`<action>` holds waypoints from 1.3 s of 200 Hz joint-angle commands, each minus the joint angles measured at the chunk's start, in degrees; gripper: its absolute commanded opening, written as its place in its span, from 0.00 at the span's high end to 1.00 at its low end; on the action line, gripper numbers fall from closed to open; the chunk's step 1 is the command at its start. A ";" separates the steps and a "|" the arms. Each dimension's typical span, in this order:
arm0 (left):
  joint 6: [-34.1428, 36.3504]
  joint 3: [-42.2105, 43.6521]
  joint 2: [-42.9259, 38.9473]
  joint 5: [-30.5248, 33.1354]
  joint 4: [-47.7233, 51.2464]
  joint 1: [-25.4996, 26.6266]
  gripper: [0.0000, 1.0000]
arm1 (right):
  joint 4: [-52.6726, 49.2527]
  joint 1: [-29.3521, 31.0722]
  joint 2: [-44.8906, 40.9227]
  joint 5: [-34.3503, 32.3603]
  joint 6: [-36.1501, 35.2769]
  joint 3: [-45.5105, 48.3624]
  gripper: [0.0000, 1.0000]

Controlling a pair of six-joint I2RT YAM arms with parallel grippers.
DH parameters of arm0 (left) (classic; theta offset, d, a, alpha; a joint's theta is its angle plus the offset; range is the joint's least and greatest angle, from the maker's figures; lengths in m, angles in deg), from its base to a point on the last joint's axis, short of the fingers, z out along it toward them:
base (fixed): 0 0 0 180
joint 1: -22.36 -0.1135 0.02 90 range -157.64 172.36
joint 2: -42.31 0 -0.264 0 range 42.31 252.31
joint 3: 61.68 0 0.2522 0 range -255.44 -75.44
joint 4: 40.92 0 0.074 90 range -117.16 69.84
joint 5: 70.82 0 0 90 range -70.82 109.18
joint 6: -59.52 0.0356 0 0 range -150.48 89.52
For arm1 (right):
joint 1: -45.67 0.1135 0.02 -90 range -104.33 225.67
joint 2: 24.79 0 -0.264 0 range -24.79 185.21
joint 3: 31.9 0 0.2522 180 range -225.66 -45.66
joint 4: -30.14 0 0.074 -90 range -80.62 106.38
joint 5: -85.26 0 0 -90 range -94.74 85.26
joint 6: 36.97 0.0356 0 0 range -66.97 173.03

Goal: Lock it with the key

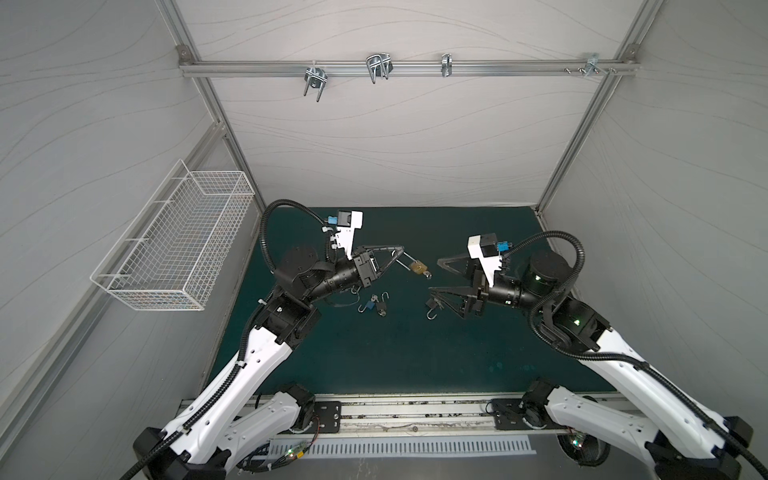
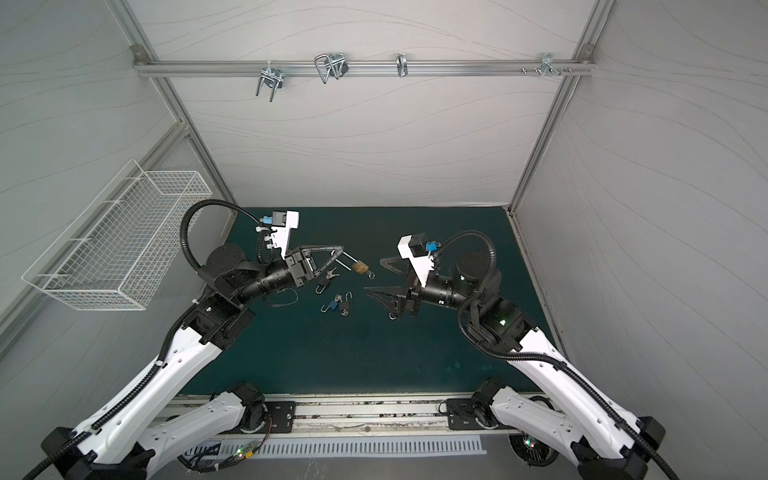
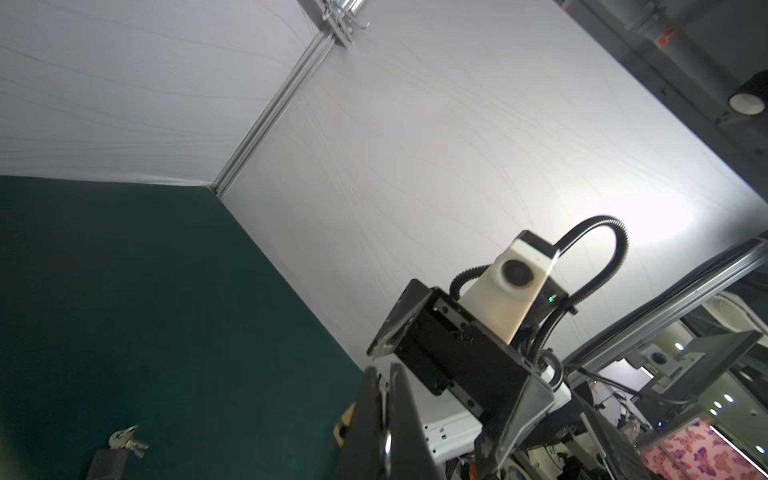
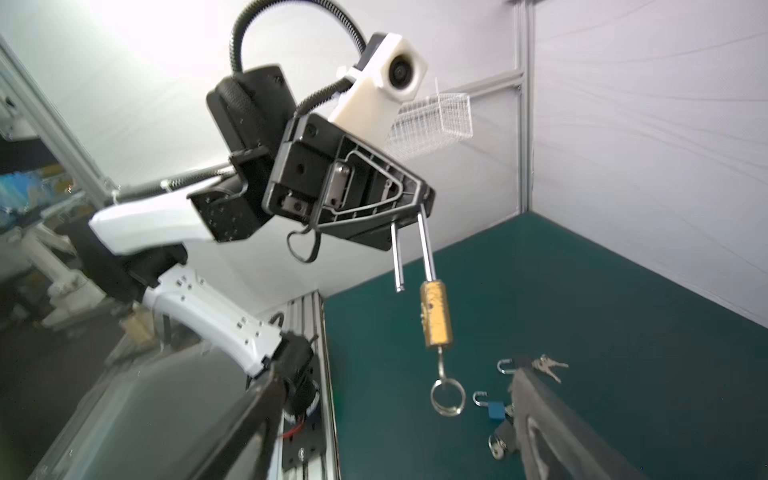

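Right wrist: left gripper [image 4: 424,203] clamps brass padlock [image 4: 435,313] by shackle [image 4: 426,245]; right gripper [image 4: 395,374] spread wide.

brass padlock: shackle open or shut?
Open. One shackle leg hangs free, outside the padlock body; the other runs into it.

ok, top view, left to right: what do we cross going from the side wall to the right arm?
wire basket → left fingers → brass padlock hanging from them → right fingers
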 commanded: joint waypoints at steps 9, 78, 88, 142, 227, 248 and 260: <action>-8.39 0.61 -0.87 5.62 -11.10 0.14 1.00 | 13.98 0.76 3.54 -4.33 1.23 -0.83 0.06; -11.24 0.29 -0.87 6.98 -12.54 0.13 1.00 | 24.37 1.61 11.09 -0.70 6.13 -3.67 0.37; -11.33 0.29 -0.87 7.06 -12.53 0.10 1.00 | 24.73 1.72 11.58 -0.90 6.41 -3.83 0.42; -11.68 0.02 -0.96 7.08 -14.57 0.19 1.00 | 25.00 2.42 12.23 -0.89 7.21 -3.32 0.62; -11.32 0.00 -1.39 7.56 -13.66 0.16 1.00 | 24.13 2.99 11.06 -1.36 7.60 -2.35 0.82; -11.15 0.11 -1.49 7.65 -13.61 0.18 1.00 | 23.88 3.24 10.82 -1.20 7.91 -2.50 0.86; -10.98 0.30 -1.67 7.70 -13.61 0.17 1.00 | 23.23 3.26 10.94 -1.01 8.24 -2.83 0.89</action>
